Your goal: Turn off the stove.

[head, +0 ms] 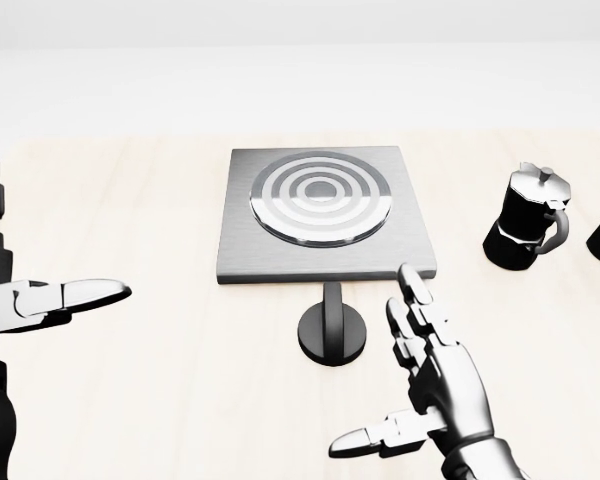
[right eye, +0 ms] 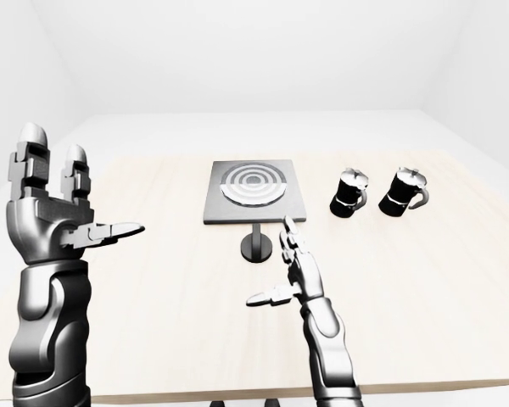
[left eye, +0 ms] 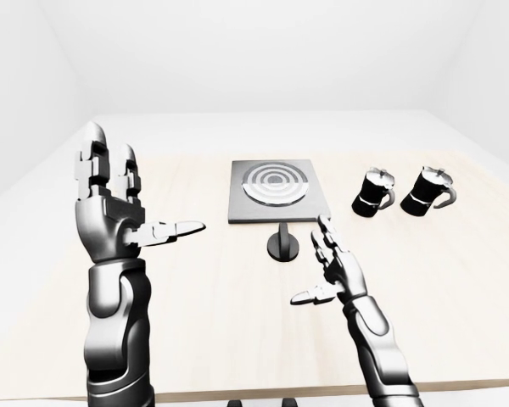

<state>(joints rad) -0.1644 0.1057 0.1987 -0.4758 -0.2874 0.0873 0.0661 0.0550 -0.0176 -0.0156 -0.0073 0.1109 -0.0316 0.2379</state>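
1. Stove [head: 322,212]: one grey square plate with concentric silver rings, lying flat on the pale wooden table [left eye: 458,280], near the middle of the head view. We count one round black knob [head: 332,334] with an upright handle, just below the stove's lower edge.
2. Right hand [head: 420,370]: open, fingers spread and pointing up toward the stove's lower right corner, thumb out to the view's left. It sits just right of the knob; we cannot tell whether it touches the table.
3. Left hand [left eye: 110,203]: open, fingers upright, thumb pointing right, held well left of the stove and clear of it, gripping nothing.
4. Moka pots: we count two in the left-eye view, one [left eye: 373,192] nearer the stove and one [left eye: 427,190] just to its right, both black with silver lids, upright, apart from each other.
5. View differences: the head view cuts the second pot at its right edge and shows only the left hand's thumb and a dark strip of the hand. The eye views show both forearms cut off at the bottom edge, the table's edges and the white walls [right eye: 237,59] behind.
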